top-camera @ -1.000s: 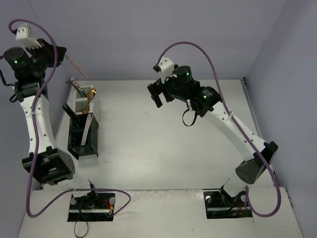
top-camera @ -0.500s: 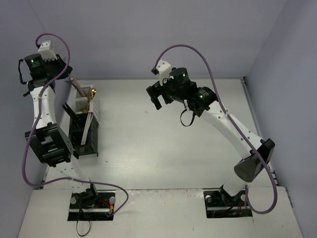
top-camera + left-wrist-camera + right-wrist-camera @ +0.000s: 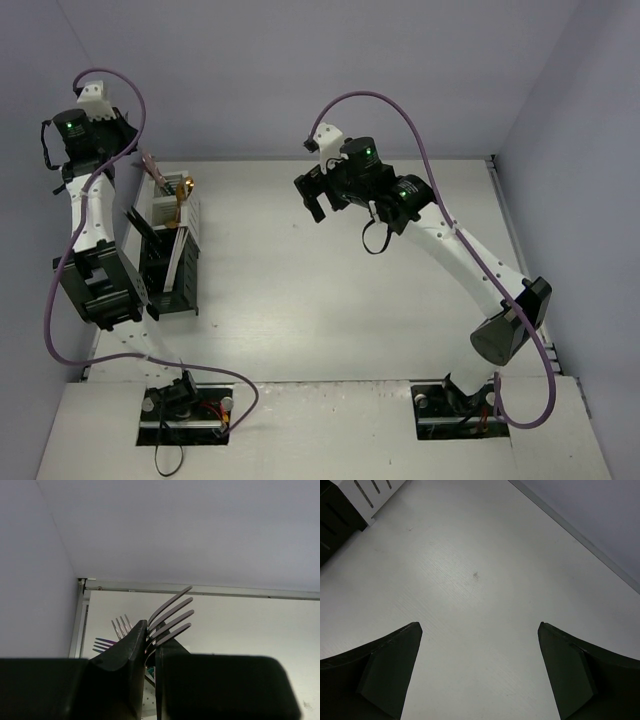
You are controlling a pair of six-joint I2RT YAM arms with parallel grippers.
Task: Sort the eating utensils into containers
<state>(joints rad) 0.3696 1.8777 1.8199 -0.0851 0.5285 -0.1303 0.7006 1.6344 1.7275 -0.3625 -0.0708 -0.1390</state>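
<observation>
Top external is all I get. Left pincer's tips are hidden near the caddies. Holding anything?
Observer: Yes. Left wrist view: left pincer shut on a silver fork, tines sticking out past the tips.
Operator: Anything beyond it?
Observer: Tines of a second silver fork and a purplish fork.
Operator: Right pincer?
Observer: Right wrist view: right pincer open, empty, only table between its fingers.
</observation>
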